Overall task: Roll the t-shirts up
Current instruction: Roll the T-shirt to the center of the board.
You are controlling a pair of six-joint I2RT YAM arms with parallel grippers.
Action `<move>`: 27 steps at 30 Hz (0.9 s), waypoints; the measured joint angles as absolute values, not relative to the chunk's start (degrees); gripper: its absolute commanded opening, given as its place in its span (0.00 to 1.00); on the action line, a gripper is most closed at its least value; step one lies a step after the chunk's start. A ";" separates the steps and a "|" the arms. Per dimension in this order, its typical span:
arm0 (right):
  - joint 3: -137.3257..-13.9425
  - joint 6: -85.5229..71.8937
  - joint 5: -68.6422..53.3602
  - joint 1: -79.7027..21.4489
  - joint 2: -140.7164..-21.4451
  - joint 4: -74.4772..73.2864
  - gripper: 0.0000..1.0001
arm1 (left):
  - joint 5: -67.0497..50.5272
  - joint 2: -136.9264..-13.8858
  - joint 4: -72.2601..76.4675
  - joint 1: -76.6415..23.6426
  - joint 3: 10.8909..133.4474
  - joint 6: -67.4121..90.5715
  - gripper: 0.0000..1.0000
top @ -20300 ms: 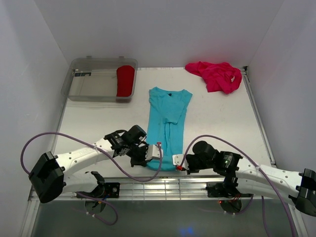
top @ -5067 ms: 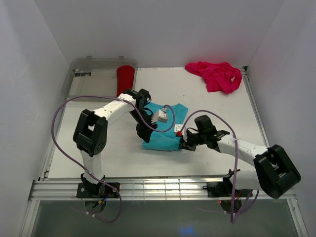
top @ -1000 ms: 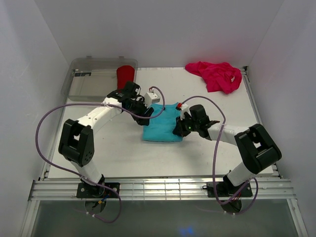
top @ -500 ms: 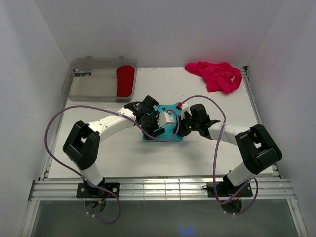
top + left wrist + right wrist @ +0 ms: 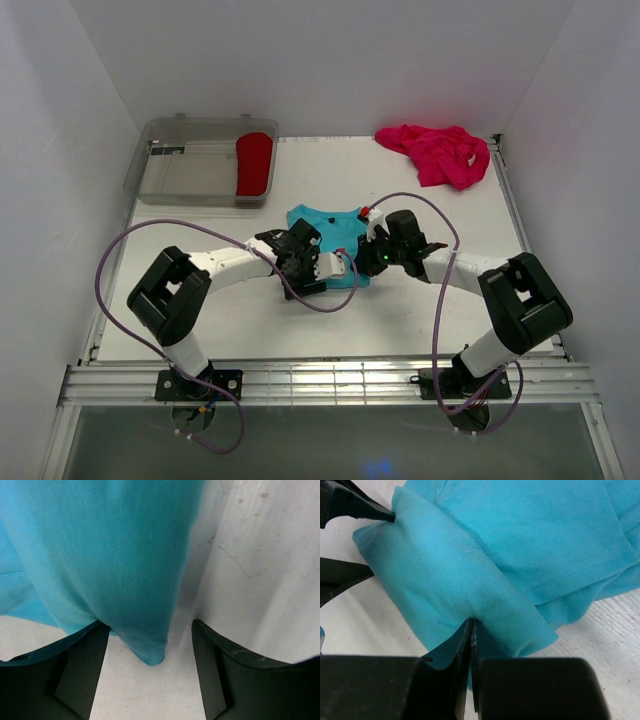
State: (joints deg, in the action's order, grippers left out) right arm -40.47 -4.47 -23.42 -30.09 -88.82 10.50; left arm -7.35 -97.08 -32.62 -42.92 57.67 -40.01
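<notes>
The turquoise t-shirt (image 5: 322, 222) lies mid-table, its near part rolled into a thick fold (image 5: 450, 575) and its far part flat. My right gripper (image 5: 471, 623) is shut, pinching the roll's cloth at its right end (image 5: 372, 258). At the roll's left end, my left gripper (image 5: 150, 625) stands open (image 5: 322, 266); a rounded corner of the turquoise cloth (image 5: 145, 650) hangs loose between its black fingers (image 5: 80, 670). The pink t-shirt (image 5: 440, 152) lies crumpled at the far right. The red t-shirt (image 5: 254, 163) sits rolled in the bin.
A clear plastic bin (image 5: 185, 175) stands at the far left. White walls close in the table on three sides. A metal rail (image 5: 330, 380) runs along the near edge, and purple cables (image 5: 120, 260) loop from both arms.
My left arm has swung from the shirt's far left side down to the roll's near left end, and its jaws have opened wider. The right gripper has stayed pinched on the cloth.
</notes>
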 measured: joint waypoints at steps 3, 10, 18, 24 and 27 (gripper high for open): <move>-40.42 -3.99 -23.55 -30.00 -88.82 10.52 0.10 | -4.99 -96.92 -29.54 -42.92 57.17 -40.34 0.58; -35.27 2.96 -23.55 -29.95 -79.46 10.39 0.34 | -2.31 -97.21 -27.18 -42.92 56.95 -40.25 0.00; -17.21 19.11 -22.35 -33.93 -56.95 22.72 0.58 | -2.57 -97.32 -31.57 -42.87 60.18 -40.03 0.00; -13.28 32.56 -15.03 -44.18 -56.71 25.06 0.60 | -4.40 -97.34 -34.35 -42.44 63.55 -39.44 0.00; -13.21 37.56 -8.29 -47.77 -58.94 28.16 0.61 | -4.91 -97.34 -35.00 -42.22 63.66 -39.38 0.00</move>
